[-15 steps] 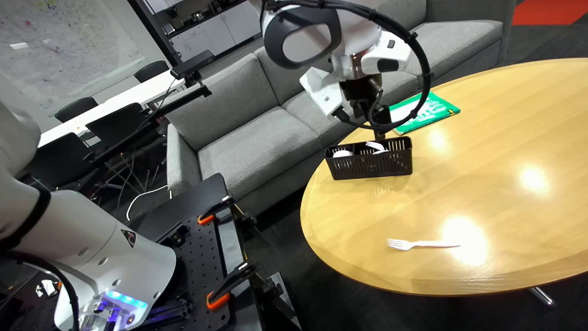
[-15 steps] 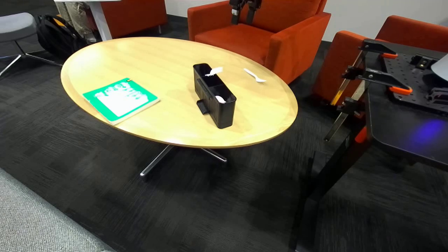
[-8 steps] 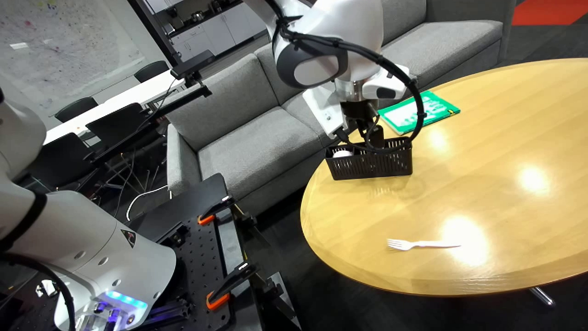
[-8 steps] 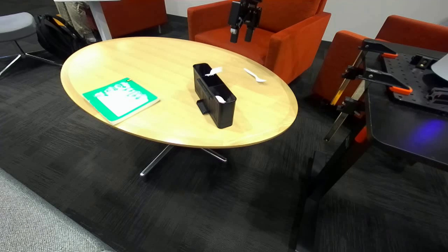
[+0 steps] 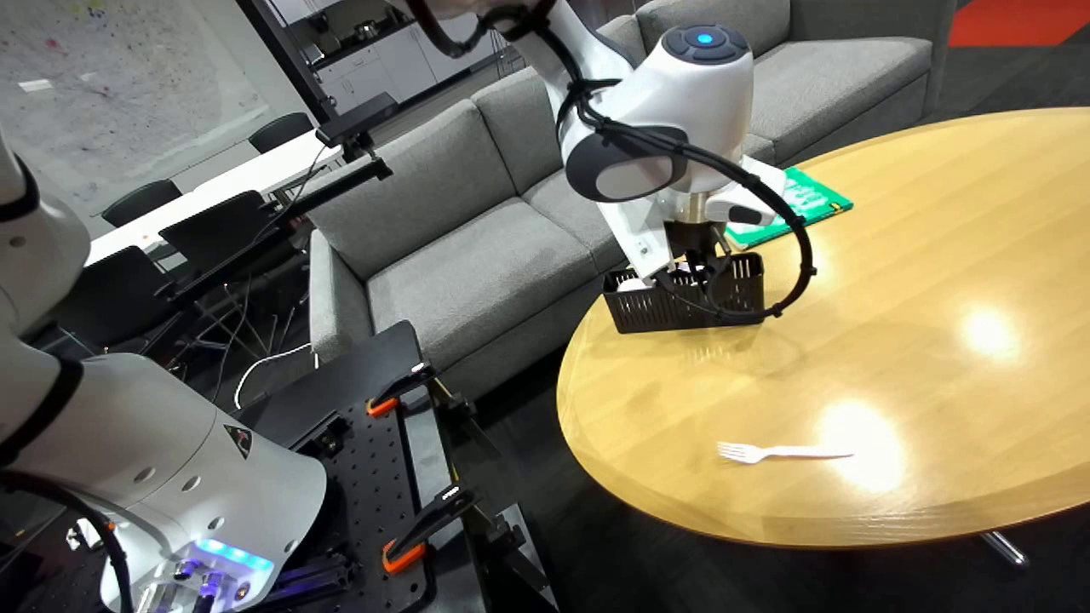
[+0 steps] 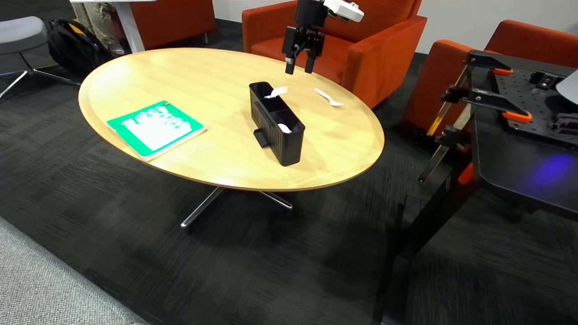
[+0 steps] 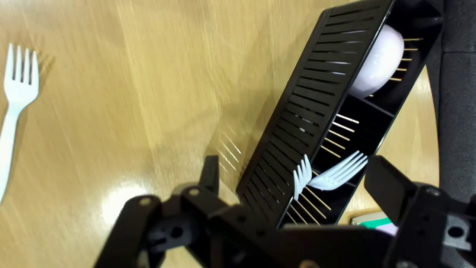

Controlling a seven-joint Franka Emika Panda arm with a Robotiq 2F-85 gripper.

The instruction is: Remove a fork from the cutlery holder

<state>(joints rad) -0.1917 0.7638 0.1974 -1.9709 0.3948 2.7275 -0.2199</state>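
The cutlery holder (image 7: pixel 303 100) is a black slotted box on the table, seen in both exterior views (image 5: pixel 694 308) (image 6: pixel 289 151). Two white forks stand in one end compartment with their tines up. One fork (image 7: pixel 336 175) leans toward the holder's far wall and the other fork (image 7: pixel 303 175) leans over the near wall. They also show as white tines in an exterior view (image 6: pixel 277 92). My gripper (image 7: pixel 293 162) is open and empty, above the holder, with its fingers on either side of the forks. It also shows in an exterior view (image 6: pixel 299 71). The fork handles are hidden.
A loose white fork (image 7: pixel 18 93) lies on the oval wooden table (image 5: pixel 894 358). A rounded white utensil end (image 7: pixel 379 61) sits in the holder's opposite end compartment. A green and white book (image 6: pixel 156 128) lies behind the holder. A grey sofa (image 5: pixel 477 264) stands beside the table.
My gripper has come down toward the holder and, in an exterior view, moved slightly left over the last half second. It stays open. The holder and forks have not moved.
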